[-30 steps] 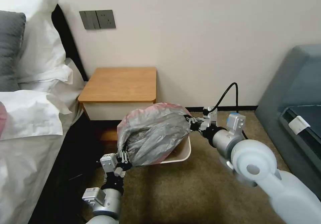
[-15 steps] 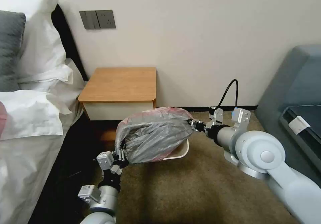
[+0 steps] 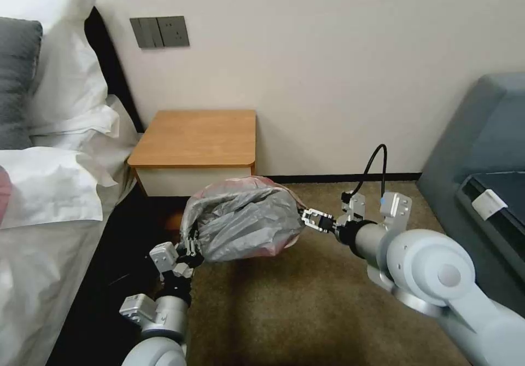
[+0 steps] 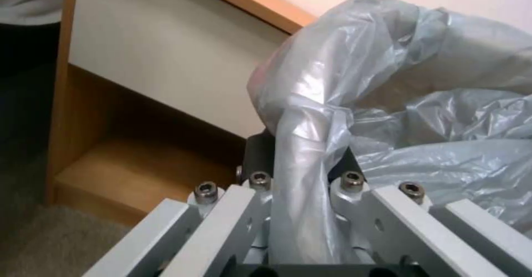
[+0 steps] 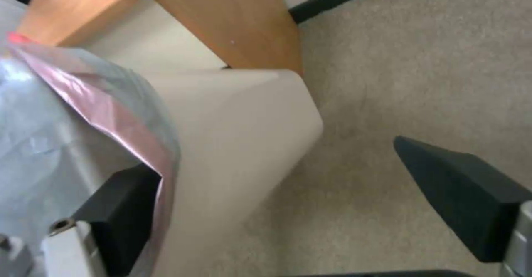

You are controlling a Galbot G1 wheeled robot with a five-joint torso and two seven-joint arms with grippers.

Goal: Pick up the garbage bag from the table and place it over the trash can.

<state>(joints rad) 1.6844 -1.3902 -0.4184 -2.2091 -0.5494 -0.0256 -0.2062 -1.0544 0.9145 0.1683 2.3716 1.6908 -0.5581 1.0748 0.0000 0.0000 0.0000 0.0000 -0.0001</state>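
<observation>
white pillows [image 3: 60, 87], wall switches [image 3: 159, 32], grey sofa [image 3: 481, 152], carpet [image 3: 306, 300]

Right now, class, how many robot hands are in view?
2: left hand shut on the garbage bag at its near-left edge; right hand open at its right edge.

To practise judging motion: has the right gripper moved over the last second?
Yes. The right gripper has dropped and let go of the garbage bag, sitting lower over the carpet.

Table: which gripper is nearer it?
Left. The left gripper, shut on the garbage bag, sits below the table's front, by its lower shelf. The right gripper, open at the bag's other side, is farther out over the carpet.
</observation>
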